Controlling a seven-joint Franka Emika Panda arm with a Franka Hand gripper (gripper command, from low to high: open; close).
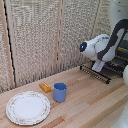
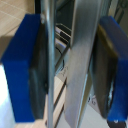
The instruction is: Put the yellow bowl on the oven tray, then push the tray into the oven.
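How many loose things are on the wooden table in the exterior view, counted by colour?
Blue: 1, the cup
Orange: 1, the small block
White patterned: 1, the plate
Total: 3
No yellow dish shows in either view.

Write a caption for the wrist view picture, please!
Gripper's blue fingers straddle the baking sheet's metal edge.

A large patterned white plate (image 1: 28, 107) lies at the tabletop's (image 1: 87, 100) near corner on the exterior view's left. A small orange block (image 1: 45, 87) lies behind it, a blue cup (image 1: 60, 92) beside them. A dark wire-grid baking sheet (image 1: 95, 72) sits at the far right edge.
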